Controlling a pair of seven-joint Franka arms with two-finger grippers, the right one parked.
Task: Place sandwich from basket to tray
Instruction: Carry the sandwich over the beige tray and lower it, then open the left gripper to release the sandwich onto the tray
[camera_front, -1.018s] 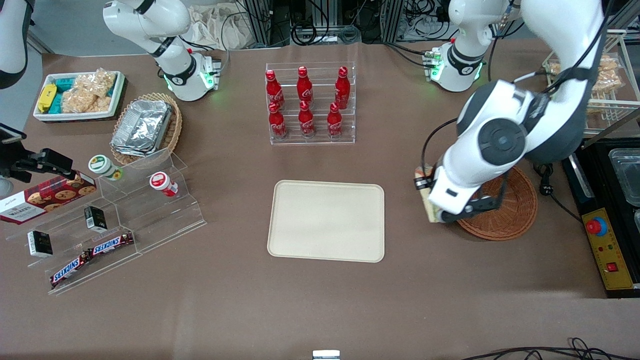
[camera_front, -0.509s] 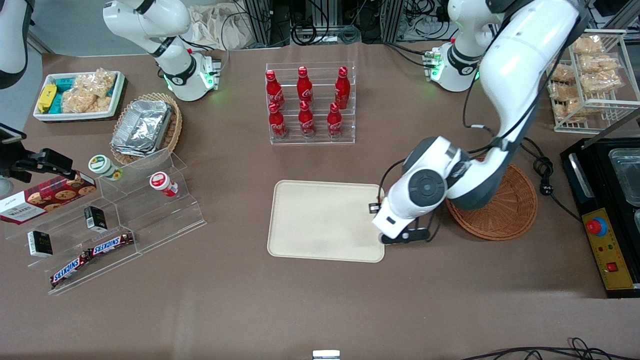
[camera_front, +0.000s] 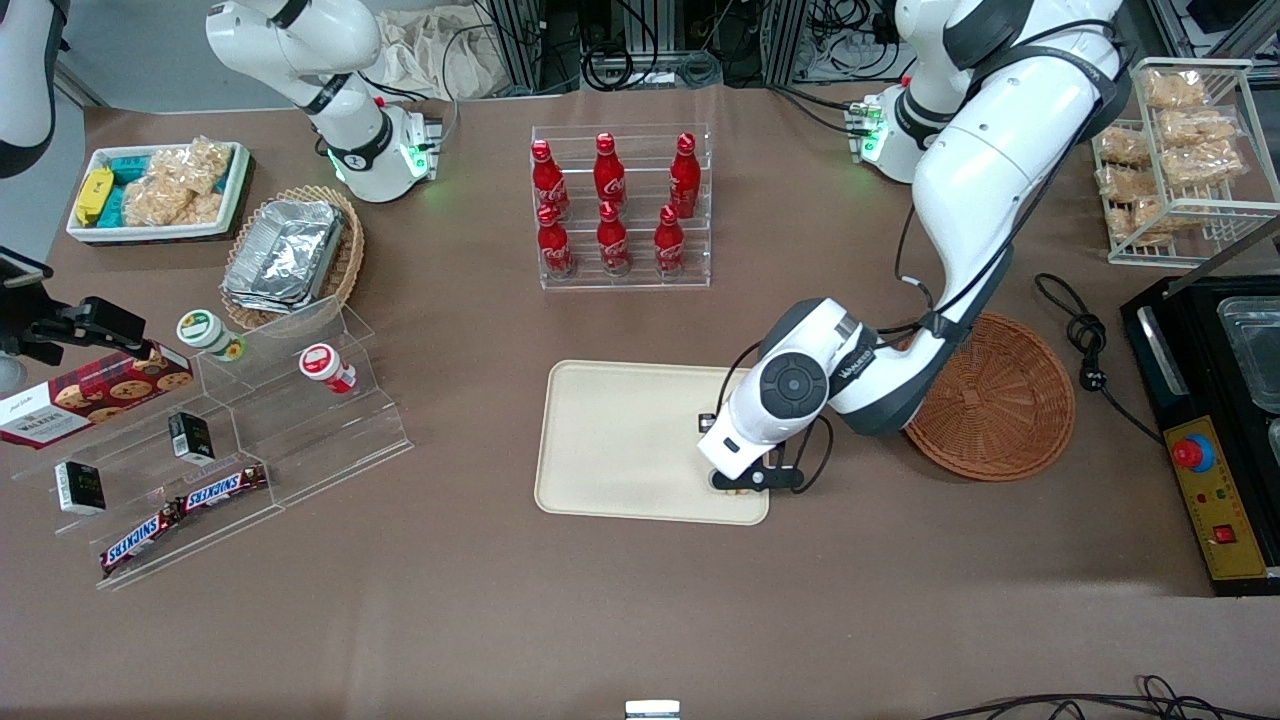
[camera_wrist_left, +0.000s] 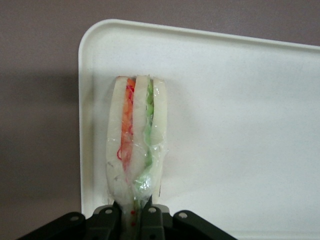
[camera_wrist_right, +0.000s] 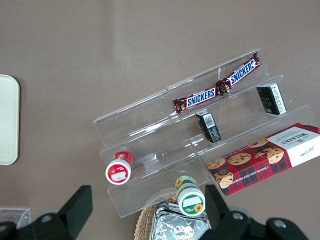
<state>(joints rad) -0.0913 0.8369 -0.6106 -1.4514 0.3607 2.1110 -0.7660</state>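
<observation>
Brown table w/ Snickers rack; hand gripping sandwich over tray corner.

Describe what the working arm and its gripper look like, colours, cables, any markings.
The left arm has glossy white shells with dark grey joint sections and a round dark grey cap at the wrist. A small black label sits on the forearm. Thin black cables loop along it. Its base glows green. The gripper, over the tray, is black with bolt heads on its body.
</observation>
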